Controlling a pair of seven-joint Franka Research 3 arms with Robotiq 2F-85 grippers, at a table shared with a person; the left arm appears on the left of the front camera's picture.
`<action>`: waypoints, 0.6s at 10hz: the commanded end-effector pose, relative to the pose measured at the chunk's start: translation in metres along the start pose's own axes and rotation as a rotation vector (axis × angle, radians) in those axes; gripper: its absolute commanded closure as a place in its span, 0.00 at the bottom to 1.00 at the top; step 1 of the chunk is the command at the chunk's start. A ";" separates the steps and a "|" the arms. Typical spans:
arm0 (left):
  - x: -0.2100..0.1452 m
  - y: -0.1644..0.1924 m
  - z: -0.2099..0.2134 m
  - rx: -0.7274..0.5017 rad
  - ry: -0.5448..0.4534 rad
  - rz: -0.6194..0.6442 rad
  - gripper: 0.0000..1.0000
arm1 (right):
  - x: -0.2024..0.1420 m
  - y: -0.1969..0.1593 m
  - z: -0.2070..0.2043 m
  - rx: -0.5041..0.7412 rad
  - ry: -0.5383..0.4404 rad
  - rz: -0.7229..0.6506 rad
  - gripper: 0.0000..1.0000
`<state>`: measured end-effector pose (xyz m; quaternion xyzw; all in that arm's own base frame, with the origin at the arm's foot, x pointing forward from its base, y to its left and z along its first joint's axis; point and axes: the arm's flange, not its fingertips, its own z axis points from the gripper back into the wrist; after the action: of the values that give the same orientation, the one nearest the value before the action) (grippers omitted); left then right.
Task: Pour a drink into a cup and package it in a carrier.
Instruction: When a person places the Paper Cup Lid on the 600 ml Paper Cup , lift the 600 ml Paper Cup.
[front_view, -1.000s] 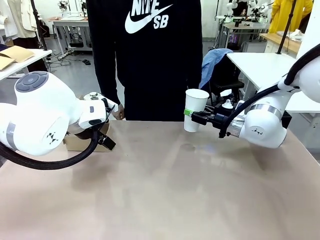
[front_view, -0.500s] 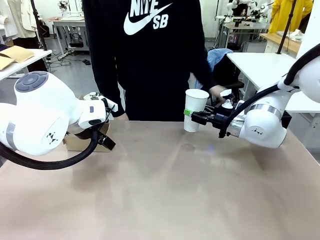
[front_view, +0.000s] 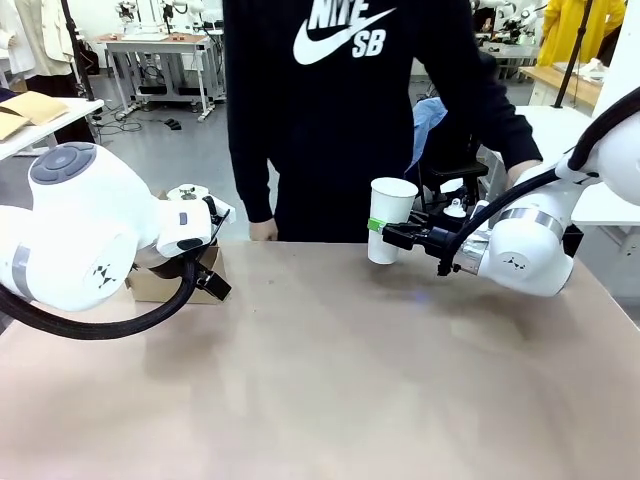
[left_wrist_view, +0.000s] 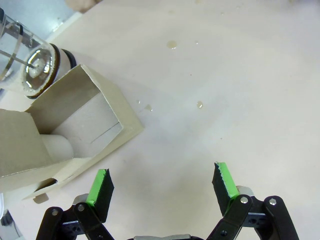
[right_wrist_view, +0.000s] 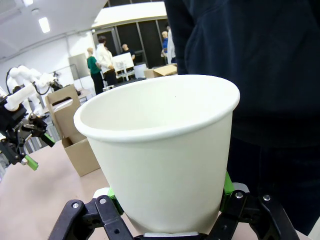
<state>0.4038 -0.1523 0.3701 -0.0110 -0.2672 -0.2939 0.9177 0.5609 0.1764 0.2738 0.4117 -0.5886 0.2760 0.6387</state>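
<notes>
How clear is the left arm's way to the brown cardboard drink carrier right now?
Likely yes: the left gripper hangs just beside the brown cardboard drink carrier, fingers open, with bare table between.

We counted one cup (front_view: 390, 220), one carrier (left_wrist_view: 117, 107), one pitcher (left_wrist_view: 37, 67), two robot arms (front_view: 90, 230) (front_view: 525, 255), and one person (front_view: 350, 110) at the table.

Carrier (front_view: 150, 288) mostly behind left arm (front_view: 70, 240); pitcher (left_wrist_view: 35, 67) cut by picture's edge.
</notes>
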 end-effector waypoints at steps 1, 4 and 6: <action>0.000 0.000 0.000 -0.001 -0.001 0.001 0.00 | 0.002 0.001 -0.002 0.003 -0.005 -0.001 0.19; 0.000 0.000 0.000 -0.001 -0.001 0.001 0.00 | 0.002 0.001 -0.002 0.003 -0.005 -0.001 0.19; 0.000 0.000 0.000 -0.001 -0.001 0.001 0.00 | 0.002 0.001 -0.002 0.003 -0.005 -0.001 0.19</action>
<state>0.4038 -0.1523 0.3701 -0.0110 -0.2672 -0.2939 0.9177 0.5609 0.1764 0.2738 0.4117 -0.5886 0.2760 0.6387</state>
